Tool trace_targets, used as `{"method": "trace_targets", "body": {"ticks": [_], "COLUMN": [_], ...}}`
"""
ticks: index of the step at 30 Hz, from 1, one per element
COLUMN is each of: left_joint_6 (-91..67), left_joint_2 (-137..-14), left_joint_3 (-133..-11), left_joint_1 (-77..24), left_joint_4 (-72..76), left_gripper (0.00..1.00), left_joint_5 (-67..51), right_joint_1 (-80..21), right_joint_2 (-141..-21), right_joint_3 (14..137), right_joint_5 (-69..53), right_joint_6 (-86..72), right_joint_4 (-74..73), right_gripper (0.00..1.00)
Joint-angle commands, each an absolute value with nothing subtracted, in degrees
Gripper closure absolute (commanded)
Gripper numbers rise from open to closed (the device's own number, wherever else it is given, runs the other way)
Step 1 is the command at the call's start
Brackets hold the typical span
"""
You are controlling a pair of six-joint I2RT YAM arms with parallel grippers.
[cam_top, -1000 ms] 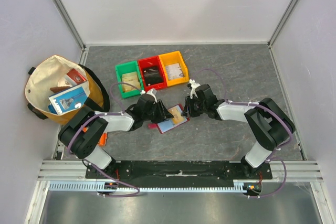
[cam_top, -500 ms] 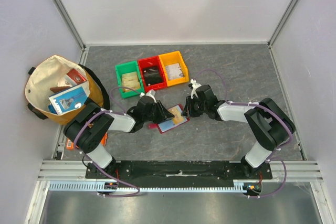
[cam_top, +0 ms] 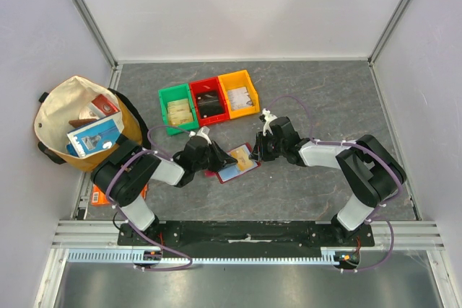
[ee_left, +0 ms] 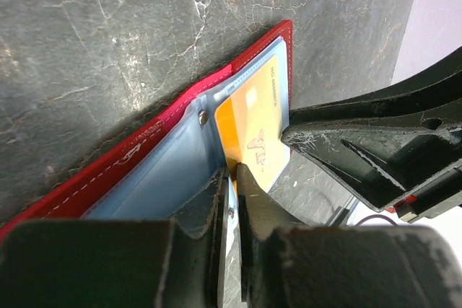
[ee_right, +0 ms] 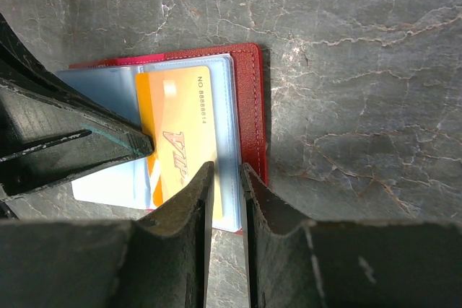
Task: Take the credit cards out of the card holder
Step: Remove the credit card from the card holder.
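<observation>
The dark-red card holder (cam_top: 229,166) lies open on the grey table between my two grippers. Its pale blue sleeves (ee_right: 101,88) face up. An orange VIP credit card (ee_right: 177,131) sits in them, and also shows in the left wrist view (ee_left: 256,131). My left gripper (ee_left: 232,172) comes in from the left, jaws shut, with its tips pinched on the card's edge. My right gripper (ee_right: 225,171) stands over the holder's right page. Its jaws are a narrow slit apart, with the sleeve edge between them.
Green (cam_top: 177,110), red (cam_top: 209,100) and yellow (cam_top: 240,93) bins stand in a row behind the holder, each with items inside. A cloth bag (cam_top: 83,124) full of items sits at the far left. An orange flat packet (cam_top: 97,194) lies by the left arm's base.
My left gripper has closed its jaws. The right gripper and the card holder have stayed in place.
</observation>
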State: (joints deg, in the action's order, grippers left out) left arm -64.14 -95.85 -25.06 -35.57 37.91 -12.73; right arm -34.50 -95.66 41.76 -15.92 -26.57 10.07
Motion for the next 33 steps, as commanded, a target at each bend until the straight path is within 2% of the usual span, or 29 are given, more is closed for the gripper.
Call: {"method": "trace_targets", "body": {"ticks": [1,3,6,15,18,21,23,28,33], "left_joint_6": [-65.48,-65.3,-65.65,-66.27,-66.8,-67.06,-67.23,-67.15,-67.67], "left_joint_2": [-96.68,-96.42,-95.28,-92.55,-92.99,-93.08,-93.25,-93.95,-95.53], "left_joint_3": [-24.0,-23.64,-22.85,-20.74,-20.48,-20.39,-20.57,-21.44,-22.32], "left_joint_1": [-35.25,-35.33,-35.16,-34.19,-34.19,-34.19,-34.19,-34.1,-34.1], "left_joint_4": [41.83,42.45,42.63,39.37,39.9,40.43,40.61,40.61,41.57], "left_gripper": [0.89,0.9,0.98,0.98,0.92,0.75,0.67,0.65,0.7], "left_joint_5": [-13.71,-13.8,-13.71,-13.27,-13.18,-12.83,-12.83,-13.18,-14.06], "right_joint_1": [-35.07,-35.07,-34.98,-35.07,-35.07,-35.07,-34.98,-34.98,-34.98], "right_joint_2": [-97.12,-97.21,-97.47,-98.26,-98.0,-97.74,-97.82,-96.16,-94.22], "right_joint_3": [39.82,39.81,39.81,40.17,40.08,40.17,40.17,40.16,42.53], "right_joint_5": [-16.79,-16.7,-16.61,-16.7,-17.05,-17.05,-16.96,-17.75,-17.58], "right_joint_6": [-26.81,-26.81,-26.81,-26.63,-26.63,-26.46,-26.46,-26.37,-25.4], "right_joint_4": [7.21,7.12,7.21,7.29,7.47,7.38,7.38,7.91,5.8], "right_gripper": [0.73,0.73,0.73,0.73,0.73,0.73,0.73,0.74,0.74]}}
